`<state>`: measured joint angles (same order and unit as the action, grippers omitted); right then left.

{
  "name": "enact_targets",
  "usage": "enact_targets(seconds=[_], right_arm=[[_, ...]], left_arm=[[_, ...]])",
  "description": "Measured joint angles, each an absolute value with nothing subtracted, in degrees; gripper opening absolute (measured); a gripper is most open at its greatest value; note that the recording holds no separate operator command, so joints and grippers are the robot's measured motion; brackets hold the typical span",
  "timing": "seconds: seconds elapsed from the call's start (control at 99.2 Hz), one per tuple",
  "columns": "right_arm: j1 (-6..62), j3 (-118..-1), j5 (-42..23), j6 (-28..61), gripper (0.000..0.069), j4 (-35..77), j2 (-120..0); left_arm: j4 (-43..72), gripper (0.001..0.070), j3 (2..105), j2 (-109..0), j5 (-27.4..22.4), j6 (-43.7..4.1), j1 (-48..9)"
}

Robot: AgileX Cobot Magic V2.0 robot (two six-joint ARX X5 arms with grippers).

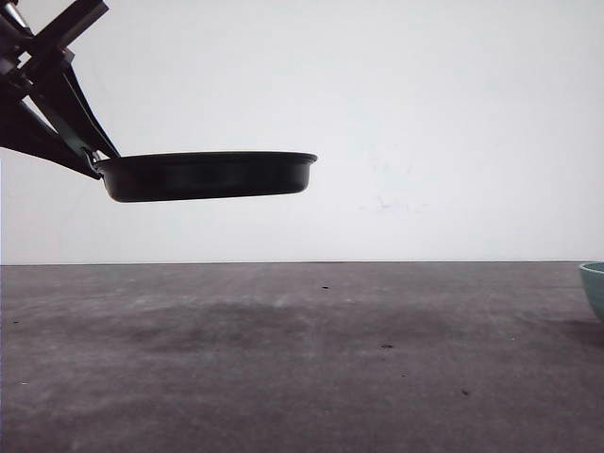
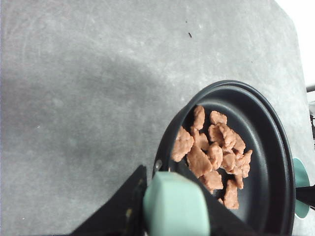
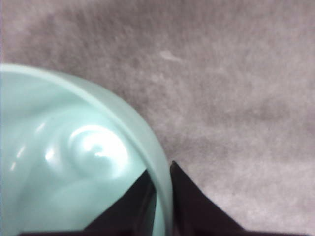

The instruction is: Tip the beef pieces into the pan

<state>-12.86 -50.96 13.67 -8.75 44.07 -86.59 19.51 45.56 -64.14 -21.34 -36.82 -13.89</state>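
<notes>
The black pan hangs level, well above the table, on the left of the front view. My left gripper is shut on its mint-green handle. In the left wrist view the gripper clamps that handle, and the beef pieces lie in a low orange-brown heap inside the pan. My right gripper is shut on the rim of a teal bowl, one finger inside the wall and one outside. What shows of the bowl's inside is bare.
The grey table stretches below the pan. The teal bowl's edge sits at the far right of the table in the front view, and a bit of the bowl peeks past the pan's rim. A white wall stands behind.
</notes>
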Motion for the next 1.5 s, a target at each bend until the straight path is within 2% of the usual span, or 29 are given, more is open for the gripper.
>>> enact_targets(seconds=[0.04, 0.081, 0.212, 0.252, 0.302, 0.393, 0.494, 0.585, 0.676, 0.797, 0.887, 1.129, 1.412, 1.462, 1.502], right_arm=[[-12.8, -50.85, 13.61, -8.75, 0.0073, 44.05, -86.59], [-12.8, -50.61, 13.69, -8.75, 0.0138, 44.16, -86.59], [-12.75, -50.5, 14.2, -8.84, 0.0466, 44.36, -85.45], [-12.78, -50.81, 14.81, -8.91, 0.0547, 44.53, -84.55], [-12.8, -51.81, 14.98, -9.28, 0.0604, 44.95, -83.18], [-12.8, -55.42, 15.44, -10.15, 0.0642, 46.0, -80.05], [-12.62, -59.77, 18.52, -11.42, 0.065, 46.83, -75.07], [-11.4, -62.78, 24.56, -13.58, 0.0634, 46.61, -68.51], [-8.27, -64.27, 28.56, -15.35, 0.0541, 45.67, -61.01], [-3.64, -64.69, 28.69, -17.19, 0.0403, 43.83, -50.09], [-1.08, -64.71, 26.85, -18.65, 0.0353, 42.83, -43.05], [-0.05, -64.9, 17.67, -19.9, 0.0335, 43.99, -33.28], [-0.05, -64.88, 16.47, -19.99, 0.0335, 49.01, -31.9], [-0.05, -64.88, 16.47, -19.99, 0.0335, 48.99, -32.01], [-0.05, -64.88, 16.47, -19.99, 0.0335, 48.99, -32.03]], left_arm=[[19.51, 0.0058, 45.56, -64.14, -21.34, -36.77, -13.89], [19.51, 0.0058, 45.56, -64.14, -21.32, -36.67, -13.89], [19.49, 0.0058, 45.56, -64.14, -21.26, -36.4, -13.89], [19.49, 0.0058, 45.56, -64.14, -21.12, -36.16, -13.89], [19.49, 0.0058, 45.56, -64.14, -20.8, -35.94, -13.89], [19.46, 0.0058, 45.56, -64.14, -20.21, -35.48, -13.89], [19.4, 0.0058, 45.56, -64.23, -18.11, -34.13, -13.89], [19.09, 0.0058, 45.56, -65.1, -15.79, -31.86, -13.89], [18.9, 0.0058, 45.56, -67.05, -14.26, -29.61, -13.87], [15.88, 0.0058, 45.56, -71.5, -14.59, -28.53, -13.89], [13.1, 0.0058, 45.56, -75.24, -14.98, -28.73, -13.89], [11.11, 0.0058, 45.56, -82.56, -16.84, -29.82, -13.91], [11.51, 0.0059, 45.52, -83.85, -17.12, -30.09, -13.89], [11.44, 0.0083, 45.52, -83.83, -17.19, -30.26, -13.89], [11.44, 0.014, 45.52, -83.83, -17.43, -30.41, -13.89]])
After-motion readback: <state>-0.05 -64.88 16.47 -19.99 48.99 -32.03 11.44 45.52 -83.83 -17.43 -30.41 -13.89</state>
